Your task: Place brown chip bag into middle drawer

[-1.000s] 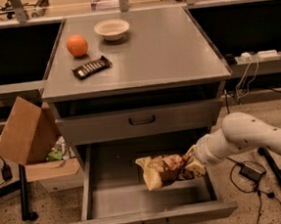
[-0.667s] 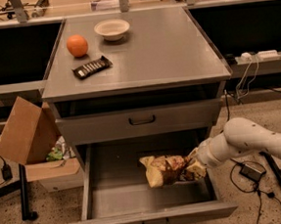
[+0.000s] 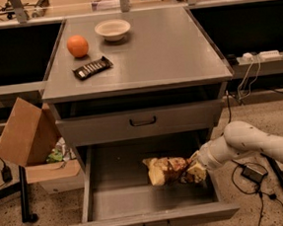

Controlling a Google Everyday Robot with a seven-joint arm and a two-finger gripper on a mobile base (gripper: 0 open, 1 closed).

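Observation:
The brown chip bag (image 3: pixel 167 170) is a crinkled dark brown bag with pale yellow ends. It lies inside the open middle drawer (image 3: pixel 156 221), toward the right side of the drawer floor. My gripper (image 3: pixel 195 168) comes in from the right on a white arm and sits at the bag's right end, inside the drawer. The shallower drawer front (image 3: pixel 142 121) above is pushed in.
On the cabinet top (image 3: pixel 166 53) sit an orange (image 3: pixel 77 45), a white bowl (image 3: pixel 112 29) and a small black candy bar wrapper (image 3: pixel 93 67). A cardboard box (image 3: pixel 27 137) stands on the floor to the left. Cables and a power brick (image 3: pixel 254 172) lie on the floor at right.
The arm and bag have sunk a little lower and slightly right into the drawer. The bag now rests on the drawer floor.

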